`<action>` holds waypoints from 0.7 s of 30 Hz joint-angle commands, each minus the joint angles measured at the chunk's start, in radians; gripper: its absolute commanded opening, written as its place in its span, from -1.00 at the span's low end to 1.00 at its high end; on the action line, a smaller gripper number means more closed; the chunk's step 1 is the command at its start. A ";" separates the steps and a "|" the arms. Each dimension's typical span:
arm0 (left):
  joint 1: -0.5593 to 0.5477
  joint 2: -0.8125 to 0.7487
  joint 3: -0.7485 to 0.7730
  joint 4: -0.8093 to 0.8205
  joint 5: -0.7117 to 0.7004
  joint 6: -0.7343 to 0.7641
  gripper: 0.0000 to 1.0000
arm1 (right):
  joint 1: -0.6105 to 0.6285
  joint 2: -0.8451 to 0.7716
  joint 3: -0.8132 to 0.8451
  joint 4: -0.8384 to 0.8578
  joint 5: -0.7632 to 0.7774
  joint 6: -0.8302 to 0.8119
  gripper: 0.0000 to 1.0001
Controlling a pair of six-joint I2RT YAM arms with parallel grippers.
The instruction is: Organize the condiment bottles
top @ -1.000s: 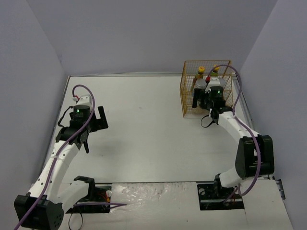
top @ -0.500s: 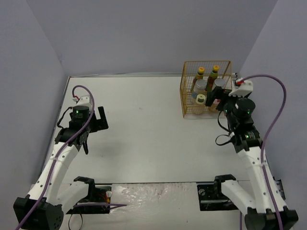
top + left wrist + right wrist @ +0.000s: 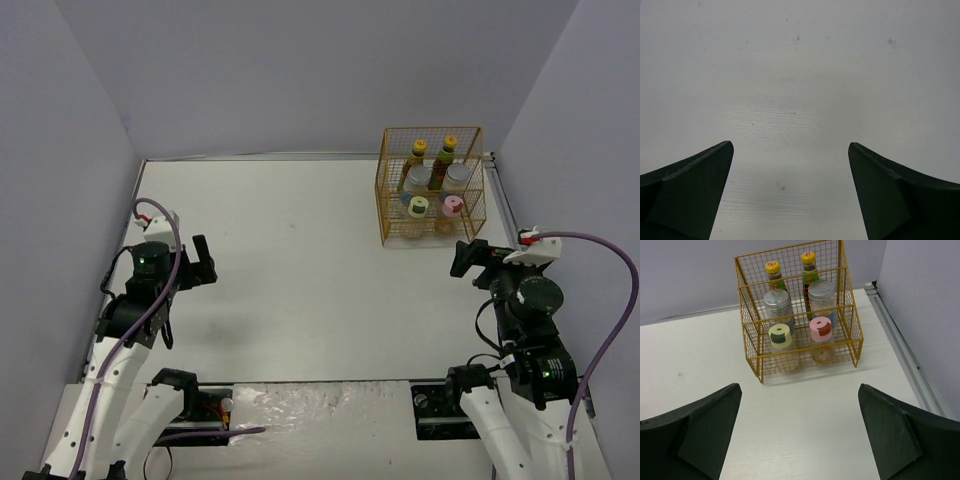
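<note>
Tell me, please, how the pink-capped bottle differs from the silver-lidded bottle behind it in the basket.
The pink-capped bottle has a pink flip cap; the silver-lidded bottle has a metallic lid. The pink-capped bottle stands in the front row, the silver-lidded bottle in the middle row. The silver-lidded bottle looks stouter than the pink-capped bottle. Both stand upright inside the wire basket.

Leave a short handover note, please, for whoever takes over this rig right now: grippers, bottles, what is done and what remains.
Left gripper: open, empty, over bare white table.
Right gripper: open, empty, clear of the yellow wire basket and facing it.
Bottles: all six stand in the basket. The tall dark yellow-capped pair is at the back, the stout silver-lidded pair in the middle, and the yellow-green-capped bottle and pink-capped bottle are in front.
Done: bottles appear sorted in rows.
Left: apparently nothing; no bottle is seen on the table.
</note>
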 commanded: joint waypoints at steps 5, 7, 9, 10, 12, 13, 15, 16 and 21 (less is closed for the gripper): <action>0.004 -0.126 -0.031 -0.012 -0.042 0.007 0.94 | 0.019 -0.171 -0.097 0.041 0.103 0.012 1.00; 0.004 -0.133 -0.030 0.000 -0.056 0.003 0.94 | 0.017 -0.191 -0.102 0.042 0.130 0.018 1.00; 0.006 -0.124 -0.030 0.014 -0.059 0.001 0.94 | 0.018 -0.177 -0.102 0.041 0.133 0.024 1.00; 0.007 -0.118 -0.029 0.017 -0.056 0.000 0.94 | 0.018 -0.170 -0.102 0.041 0.128 0.025 1.00; 0.008 -0.105 -0.026 0.023 -0.050 -0.001 0.94 | 0.017 -0.155 -0.100 0.041 0.117 0.025 1.00; 0.009 -0.098 -0.025 0.024 -0.048 0.000 0.94 | 0.018 -0.150 -0.100 0.041 0.115 0.026 1.00; 0.010 -0.091 -0.024 0.025 -0.042 0.002 0.94 | 0.018 -0.143 -0.100 0.041 0.113 0.026 1.00; 0.010 -0.090 -0.024 0.024 -0.038 0.002 0.94 | 0.017 -0.140 -0.100 0.041 0.111 0.026 1.00; 0.010 -0.095 -0.029 0.028 -0.031 0.001 0.94 | 0.017 -0.139 -0.100 0.042 0.100 0.023 1.00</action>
